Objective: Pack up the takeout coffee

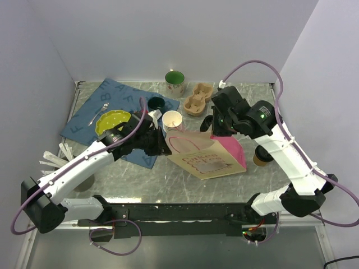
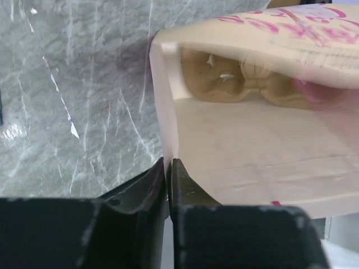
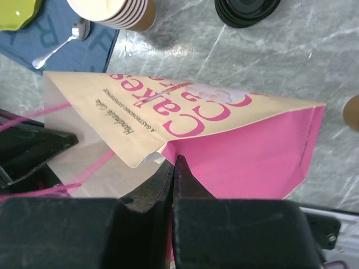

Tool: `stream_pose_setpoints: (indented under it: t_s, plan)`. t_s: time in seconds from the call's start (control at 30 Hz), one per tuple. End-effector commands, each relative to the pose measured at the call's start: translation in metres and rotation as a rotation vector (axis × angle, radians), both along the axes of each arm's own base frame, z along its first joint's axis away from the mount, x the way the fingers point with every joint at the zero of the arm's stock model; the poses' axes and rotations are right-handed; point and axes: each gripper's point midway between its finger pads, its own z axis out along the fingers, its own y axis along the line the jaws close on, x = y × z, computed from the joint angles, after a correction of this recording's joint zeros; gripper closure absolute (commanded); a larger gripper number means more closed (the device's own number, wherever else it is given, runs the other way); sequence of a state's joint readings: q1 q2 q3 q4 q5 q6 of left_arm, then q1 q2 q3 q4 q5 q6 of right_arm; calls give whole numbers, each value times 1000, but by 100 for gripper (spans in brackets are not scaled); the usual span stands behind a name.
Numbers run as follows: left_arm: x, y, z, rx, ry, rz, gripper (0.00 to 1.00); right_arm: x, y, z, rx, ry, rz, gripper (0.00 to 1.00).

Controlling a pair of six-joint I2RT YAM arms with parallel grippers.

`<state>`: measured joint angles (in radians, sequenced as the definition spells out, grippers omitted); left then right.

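Paper bag, gripped by left pincer and right pincer, is beside stacked cups.

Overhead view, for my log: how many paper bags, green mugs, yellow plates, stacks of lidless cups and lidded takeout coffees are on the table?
paper bag: 1
green mug: 1
yellow plate: 1
stack of lidless cups: 1
takeout coffee: 1, partly hidden behind the right arm
Total: 5

Your table: grey marbled top. Far left, blue mat lying flat. Far centre, green mug, pulp cup carrier just beside. Mid-table, stack of paper cups; paper bag held tilted by its rim. Right, takeout coffee, partly hidden.
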<state>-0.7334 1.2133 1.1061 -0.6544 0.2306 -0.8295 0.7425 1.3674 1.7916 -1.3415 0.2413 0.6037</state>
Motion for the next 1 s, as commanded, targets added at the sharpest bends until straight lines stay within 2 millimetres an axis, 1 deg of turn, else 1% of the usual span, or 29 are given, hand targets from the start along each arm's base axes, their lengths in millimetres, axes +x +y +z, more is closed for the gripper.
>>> stream_pose_setpoints:
  t_s: [0.0, 0.03, 0.07, 0.1, 0.13, 0.2, 0.23, 0.27, 0.3, 0.33, 0.4, 0.43, 0.47, 0.5, 0.57, 0.6, 0.63, 0.67, 0.7, 0.73, 0.77, 0.83, 0.87, 0.9, 0.93, 0.97]
  plan:
    - [11, 3, -5, 29, -21, 20, 86, 3, -6, 7, -38, -33, 51, 100]
    - [14, 2, 3, 30, -34, 17, 88, 5, -4, 6, -39, -18, 49, 100]
    - [13, 3, 5, 38, -29, 19, 91, 7, -1, 21, -8, -45, 39, 100]
    - [13, 5, 12, 29, -47, 26, 92, 7, -2, 24, -9, -37, 32, 100]
    - [15, 6, 20, 18, -65, 36, 92, 8, -1, 38, 18, -69, 26, 100]
    - [16, 11, 31, 3, -103, 65, 92, 5, -5, 47, 34, -74, -4, 100]
    - [16, 13, 35, -2, -104, 79, 93, 6, -7, 61, 63, -99, -18, 100]
    - [15, 14, 37, -7, -97, 83, 94, 5, -8, 64, 75, -98, -36, 100]
    - [9, 11, 43, -35, -86, 63, 94, 4, -10, 64, 70, -82, -47, 100]
    - [6, 8, 47, -68, -65, 65, 95, 4, -11, 76, 95, -103, -51, 100]
    - [1, 0, 59, -145, -58, 53, 96, 5, -12, 79, 107, -90, -65, 100]
    - [-1, -1, 61, -161, -53, 47, 96, 3, -13, 82, 117, -85, -72, 100]
    - [-2, 0, 63, -164, -57, 52, 95, 2, -12, 82, 126, -75, -68, 100]
    - [-2, 2, 59, -150, -49, 59, 94, 2, -12, 81, 129, -69, -69, 100]
    - [-2, 2, 49, -140, -23, 57, 92, 5, -9, 67, 115, -36, -65, 100]
    - [-5, 1, 34, -126, 16, 51, 92, 5, -9, 61, 117, -16, -62, 100]
    - [-4, -2, 29, -132, 24, 44, 91, 4, -7, 43, 89, 30, -56, 100]
    - [-8, -4, 22, -137, 48, 29, 90, 8, -4, 38, 91, 33, -49, 100]
    - [-10, -4, 6, -119, 83, 28, 89, 8, -4, 30, 78, 51, -45, 100]
    - [-11, -4, 2, -110, 95, 26, 88, 6, -4, 13, 51, 95, -48, 100]
    - [-11, -3, -1, -97, 101, 29, 82, 7, -3, 9, 51, 104, -43, 100]
    - [-9, -1, 2, -86, 88, 30, 80, 6, 1, 3, 54, 121, -29, 100]
    - [-8, 2, 6, -77, 71, 43, 77, 7, 2, 6, 61, 114, -24, 100]
    - [-6, 3, 14, -84, 51, 48, 75, 8, 4, 9, 72, 105, -17, 100]
    - [-5, 4, 18, -84, 37, 52, 73, 8, 7, 17, 89, 87, 3, 100]
    - [-6, 7, 24, -83, 20, 56, 66, 8, 8, 22, 99, 75, 20, 100]
